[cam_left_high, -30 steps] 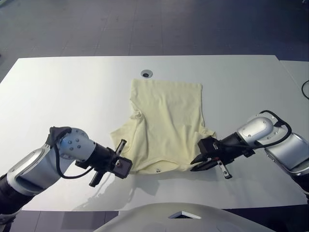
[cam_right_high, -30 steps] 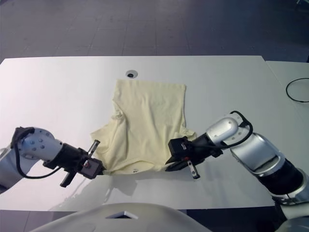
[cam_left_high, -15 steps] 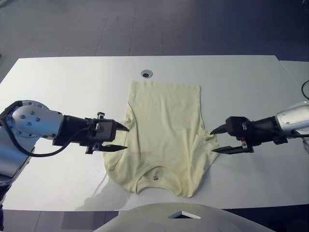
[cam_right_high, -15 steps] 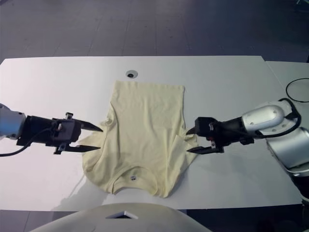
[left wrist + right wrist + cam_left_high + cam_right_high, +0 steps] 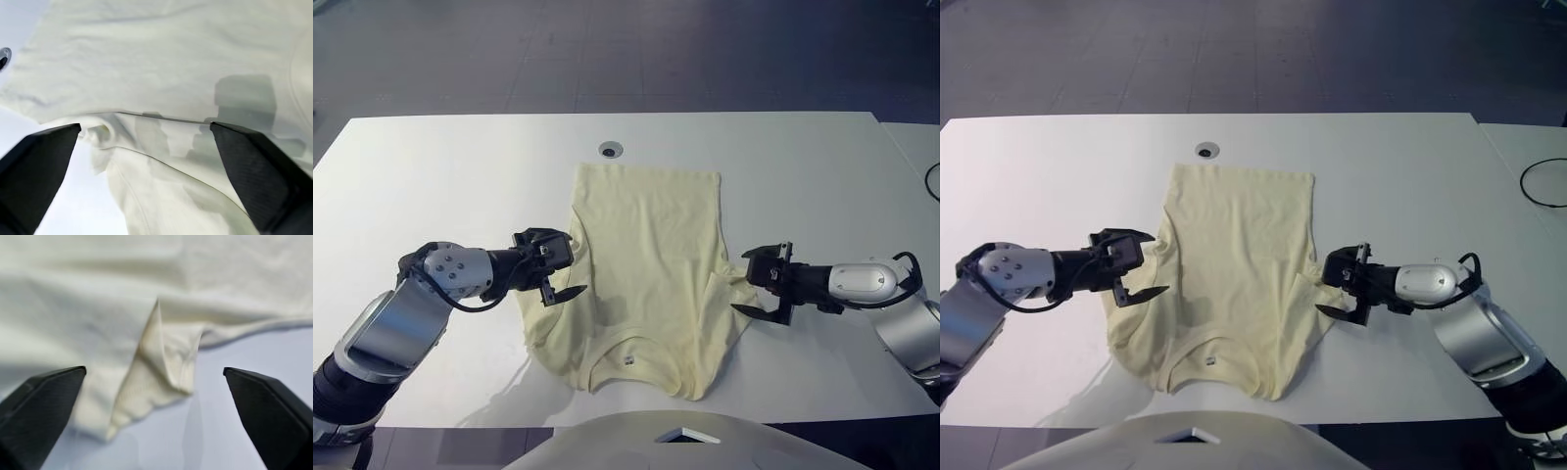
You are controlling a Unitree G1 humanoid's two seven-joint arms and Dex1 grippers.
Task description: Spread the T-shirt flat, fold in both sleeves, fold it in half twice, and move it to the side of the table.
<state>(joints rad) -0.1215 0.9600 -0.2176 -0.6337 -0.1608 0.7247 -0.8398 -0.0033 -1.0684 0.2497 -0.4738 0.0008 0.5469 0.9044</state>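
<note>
Both head views look forward and down over the table (image 5: 431, 166); each wrist camera sits close above the T-shirt (image 5: 161, 58), which all four views share.

White table (image 5: 431, 166) under pale yellow T-shirt (image 5: 651, 255), round grommet (image 5: 610, 149)

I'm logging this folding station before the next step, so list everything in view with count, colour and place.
T-shirt: one, pale yellow, lying mid-table, collar toward the robot, both sleeves crumpled.
Table: one, white, under the T-shirt.
Round port: one, grey, set in the table just beyond the T-shirt's hem.
Side table: one, white, right of the table.
Cable: one, black, looped on the side table.
Floor: dark grey, beyond the table.
Left gripper: one, black, open, at the sleeve on the robot's left.
Right gripper: one, black, open, at the sleeve on the robot's right.
</note>
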